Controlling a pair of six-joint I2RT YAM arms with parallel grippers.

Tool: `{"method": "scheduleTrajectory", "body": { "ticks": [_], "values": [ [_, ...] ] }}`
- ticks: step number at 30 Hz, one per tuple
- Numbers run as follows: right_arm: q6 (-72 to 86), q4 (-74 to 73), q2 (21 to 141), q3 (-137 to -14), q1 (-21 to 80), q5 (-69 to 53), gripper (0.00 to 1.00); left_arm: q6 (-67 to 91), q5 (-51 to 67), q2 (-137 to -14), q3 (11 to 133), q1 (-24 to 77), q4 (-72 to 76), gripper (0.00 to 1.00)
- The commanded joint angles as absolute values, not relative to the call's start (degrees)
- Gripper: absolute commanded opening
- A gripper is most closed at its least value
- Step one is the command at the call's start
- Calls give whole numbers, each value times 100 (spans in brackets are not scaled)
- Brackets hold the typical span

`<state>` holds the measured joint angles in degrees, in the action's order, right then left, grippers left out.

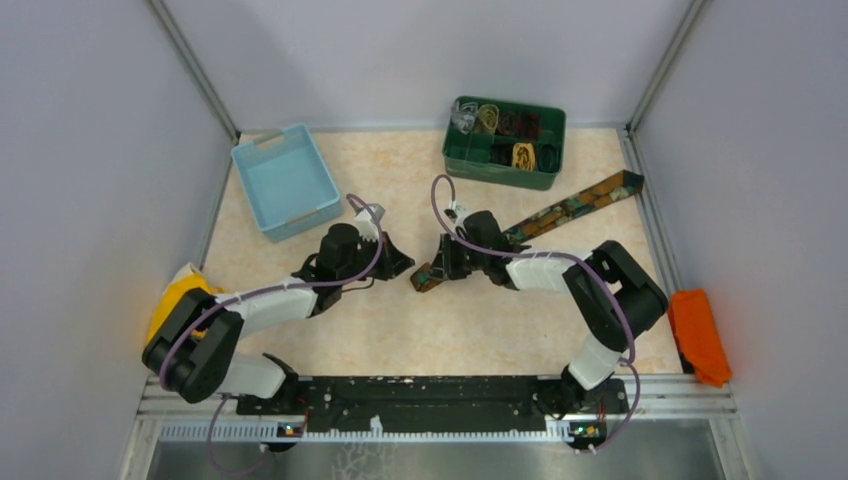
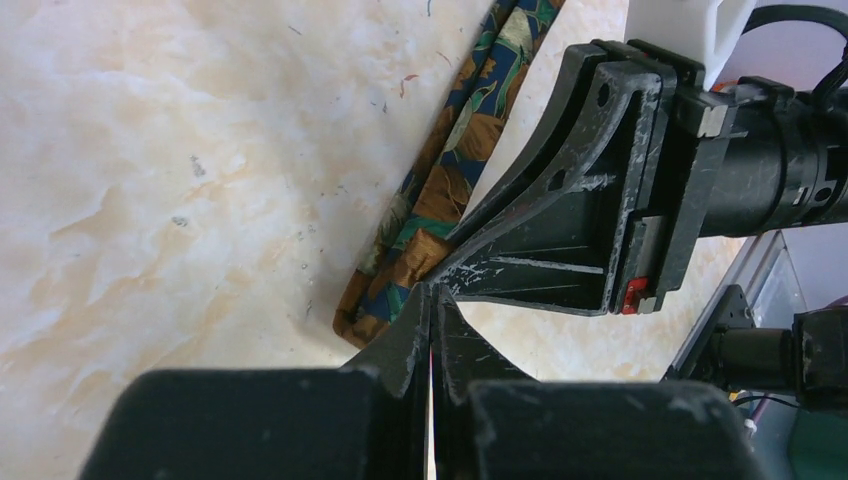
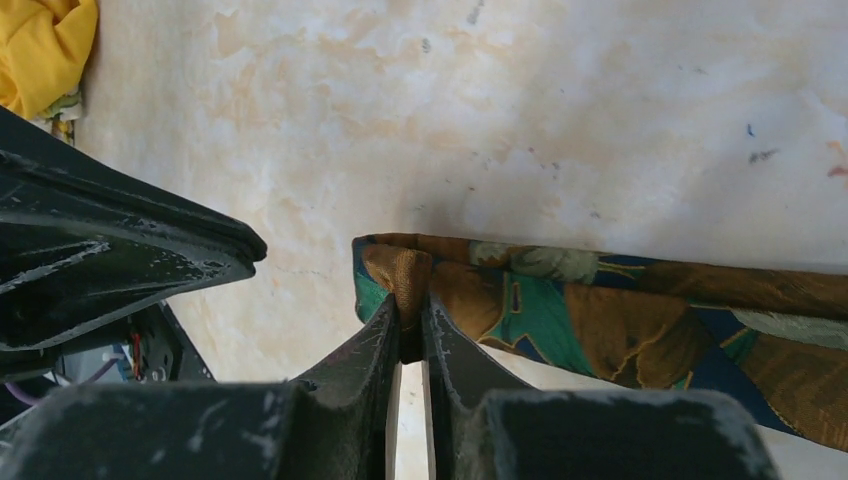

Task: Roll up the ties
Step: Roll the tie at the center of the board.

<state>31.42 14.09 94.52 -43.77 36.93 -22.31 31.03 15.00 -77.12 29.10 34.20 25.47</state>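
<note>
A dark brown tie [image 1: 570, 205] with gold-orange and teal leaves lies diagonally on the table, wide end at the back right, narrow end near the middle. My right gripper [image 3: 408, 305] is shut on a small fold of fabric at the narrow end of this tie [image 3: 620, 310]. In the top view the right gripper [image 1: 432, 272] sits over that end. My left gripper [image 2: 433, 292] is shut with nothing in it, its tips right beside the tie's end [image 2: 440, 180]. From above, the left gripper [image 1: 405, 265] faces the right one, tips close together.
A green bin [image 1: 548, 150] at the back holds several bundled cords. A light blue bin [image 1: 285, 180] stands empty at the back left. Yellow fabric [image 1: 175, 300] lies at the left edge, an orange cloth [image 1: 698, 335] outside the right rail.
</note>
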Motion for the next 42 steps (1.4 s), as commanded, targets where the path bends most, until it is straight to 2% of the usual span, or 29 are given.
{"method": "scheduleTrajectory", "body": {
  "ticks": [1,10,20,28,35,42],
  "values": [
    [3206,1747,9508,-4188,3560,-2348,10,2901,1492,-8120,3202,3584,2868,0],
    [2924,1271,9553,-4275,3531,-1909,12,2832,1561,-8889,3463,3841,2971,0],
    [2772,735,9536,-4473,3541,-1463,24,2788,1560,-9327,3608,4049,2772,0],
    [2747,582,9460,-4615,3534,-1441,24,2839,1448,-9730,3686,4102,2501,0],
    [2510,190,8913,-4741,3557,-1115,27,2887,1327,-10008,3647,4104,2417,0],
    [2408,-239,8426,-4646,3749,-898,26,2923,1323,-9807,3841,4107,2244,0]
  ]
}}
